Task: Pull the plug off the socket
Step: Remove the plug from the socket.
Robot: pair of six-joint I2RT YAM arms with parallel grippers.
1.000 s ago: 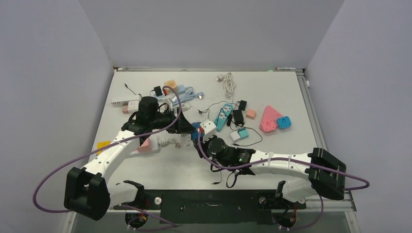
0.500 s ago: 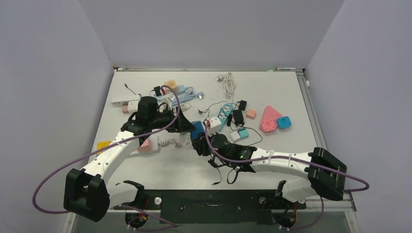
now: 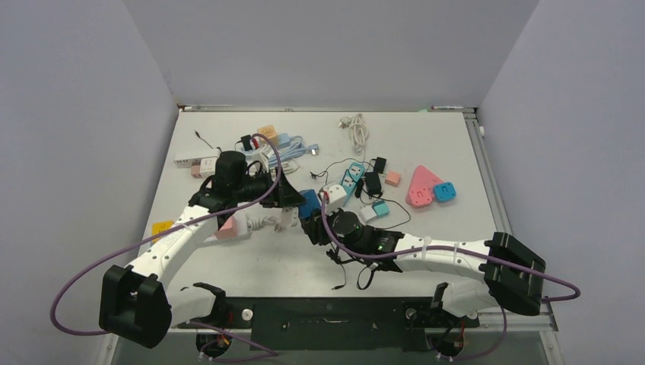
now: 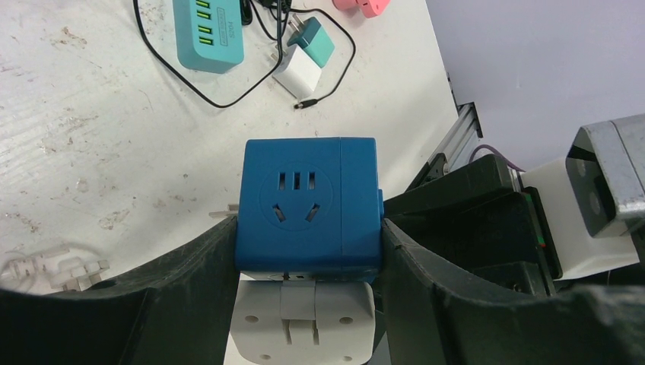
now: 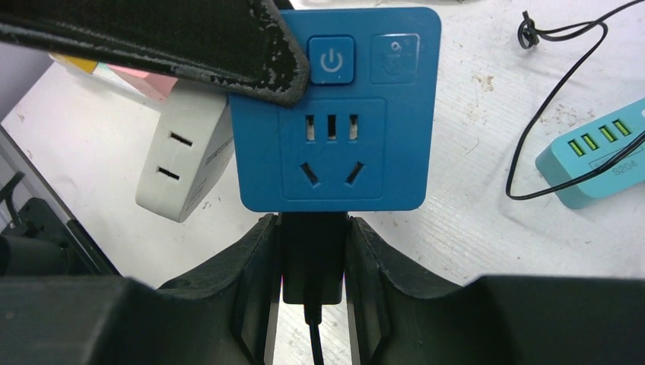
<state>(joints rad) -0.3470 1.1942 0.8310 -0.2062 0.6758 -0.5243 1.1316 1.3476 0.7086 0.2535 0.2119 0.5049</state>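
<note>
Since a second ago the right hand (image 3: pixel 312 226) had turned a little in place, and it sat just under the blue socket cube (image 3: pixel 308 204). Little change over the last half second. The left hand (image 4: pixel 308 228) clamped the cube by its two sides. The right hand was closed on the black plug (image 5: pixel 313 255), which butted against the cube's 6 o'clock face. A white adapter (image 5: pixel 186 163) lay just beside the cube at 8 o'clock and a teal power strip (image 5: pixel 593 167) near at 3 o'clock. The counter (image 3: pixel 251 266) was bare toward 6 o'clock, with its edges well apart from the cube.
</note>
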